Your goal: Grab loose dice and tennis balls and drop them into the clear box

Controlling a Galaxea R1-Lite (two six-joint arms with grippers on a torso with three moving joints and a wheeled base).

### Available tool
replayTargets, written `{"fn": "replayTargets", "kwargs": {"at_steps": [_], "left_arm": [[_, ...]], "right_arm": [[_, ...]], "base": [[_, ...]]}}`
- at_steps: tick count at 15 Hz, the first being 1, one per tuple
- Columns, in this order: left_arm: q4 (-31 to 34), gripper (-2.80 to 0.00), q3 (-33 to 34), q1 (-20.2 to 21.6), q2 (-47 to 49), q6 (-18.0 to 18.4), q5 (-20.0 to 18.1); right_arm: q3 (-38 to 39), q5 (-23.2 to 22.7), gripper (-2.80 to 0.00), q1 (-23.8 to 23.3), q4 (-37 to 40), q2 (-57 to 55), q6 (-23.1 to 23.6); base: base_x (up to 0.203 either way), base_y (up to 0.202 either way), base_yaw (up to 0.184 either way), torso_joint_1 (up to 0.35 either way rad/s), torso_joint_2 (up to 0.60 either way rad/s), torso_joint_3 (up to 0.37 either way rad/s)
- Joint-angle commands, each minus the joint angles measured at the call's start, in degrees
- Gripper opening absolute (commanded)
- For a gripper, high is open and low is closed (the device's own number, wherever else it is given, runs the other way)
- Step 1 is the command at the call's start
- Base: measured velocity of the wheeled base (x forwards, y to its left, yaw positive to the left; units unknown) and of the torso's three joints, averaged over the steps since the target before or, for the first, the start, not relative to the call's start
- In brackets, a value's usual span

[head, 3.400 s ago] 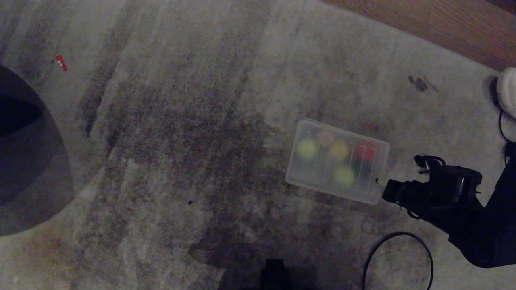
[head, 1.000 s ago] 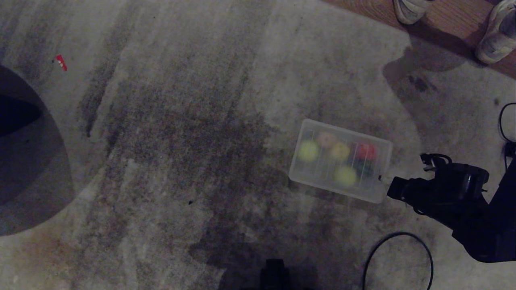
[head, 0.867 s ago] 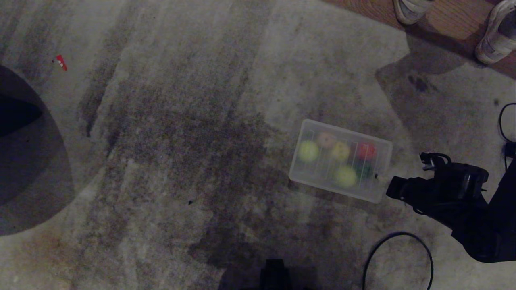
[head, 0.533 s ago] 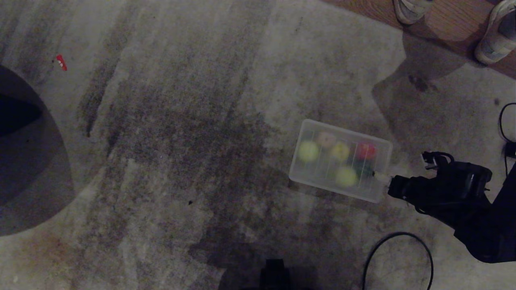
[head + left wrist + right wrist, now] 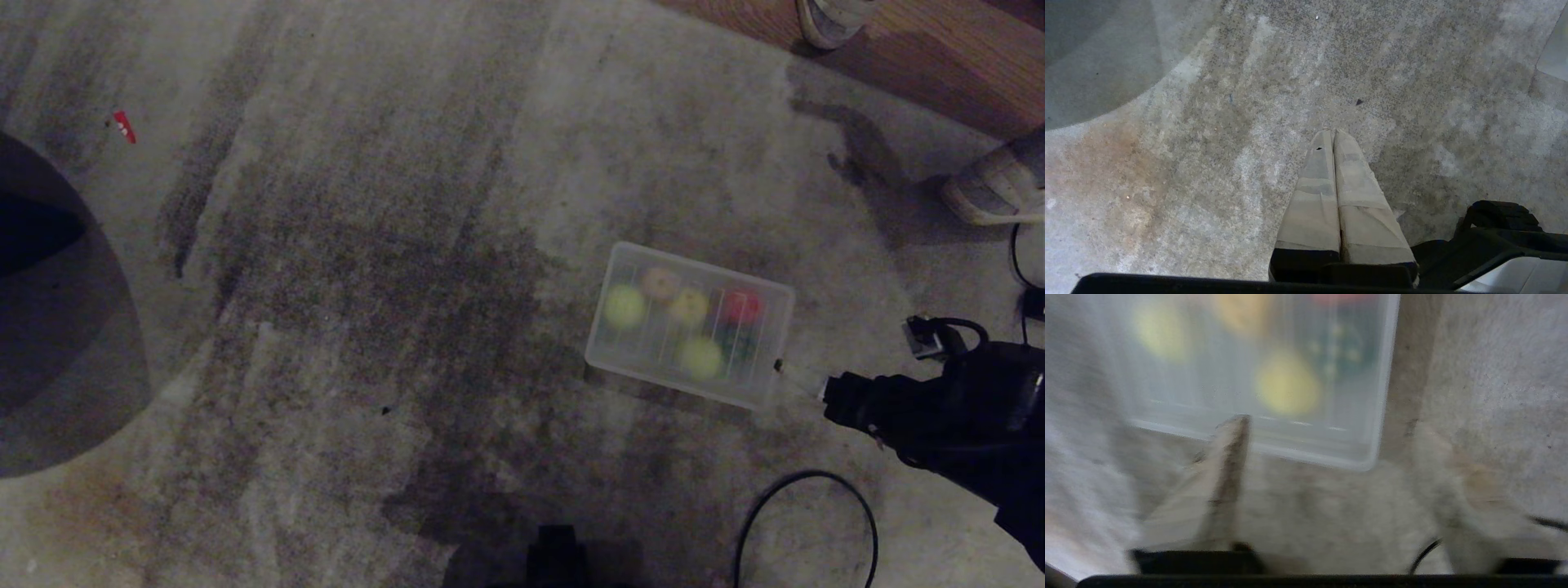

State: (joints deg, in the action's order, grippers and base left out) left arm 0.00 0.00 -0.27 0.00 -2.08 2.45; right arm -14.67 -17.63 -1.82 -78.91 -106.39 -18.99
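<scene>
The clear box (image 5: 767,384) lies on the grey carpet at centre right. Hazy through its ribbed clear plastic show two tennis balls (image 5: 624,306) (image 5: 700,357), a beige die (image 5: 660,283) and a pale yellow die (image 5: 690,308), plus a red and a dark green object. My right gripper (image 5: 804,384) is just off the box's near right corner, open and empty. In the right wrist view its fingers (image 5: 1229,457) stand wide apart before the box (image 5: 1331,453). My left gripper (image 5: 1333,134) is shut, parked over bare carpet.
A black cable loop (image 5: 804,523) lies on the carpet below my right arm. A person's shoe (image 5: 988,196) stands on the carpet at the right, another (image 5: 833,12) on the wooden floor (image 5: 939,57). A dark round shape (image 5: 57,327) fills the left edge.
My right gripper has opened and drawn back to the right, away from the box's corner. A person's shoe has stepped from the wooden floor onto the carpet. The box has stayed put.
</scene>
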Motion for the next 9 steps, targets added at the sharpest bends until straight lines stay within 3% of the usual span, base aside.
{"fn": "replayTargets", "kwargs": {"at_steps": [1,3,6,9], "left_arm": [[0.0,-2.8,0.09,0.0,0.08,-0.02,0.01],[0.0,-2.8,0.09,0.0,0.09,-0.02,0.1],[0.0,-2.8,0.09,0.0,0.09,-0.02,0.01],[0.0,-2.8,0.09,0.0,0.09,-0.02,0.1]], "right_arm": [[2.79,-0.1,-2.8,-0.22,2.46,12.23,-1.45],[3.74,0.08,-2.8,-0.24,10.54,21.87,-1.12],[6.03,0.29,-2.8,-0.12,27.03,38.78,2.92],[8.46,1.75,-2.8,-0.09,48.03,59.79,7.63]], "base": [[0.0,0.0,0.0,0.0,0.0,0.0],[0.0,0.0,0.0,0.0,0.0,0.0],[0.0,0.0,0.0,0.0,0.0,0.0],[0.0,0.0,0.0,0.0,0.0,0.0]]}}
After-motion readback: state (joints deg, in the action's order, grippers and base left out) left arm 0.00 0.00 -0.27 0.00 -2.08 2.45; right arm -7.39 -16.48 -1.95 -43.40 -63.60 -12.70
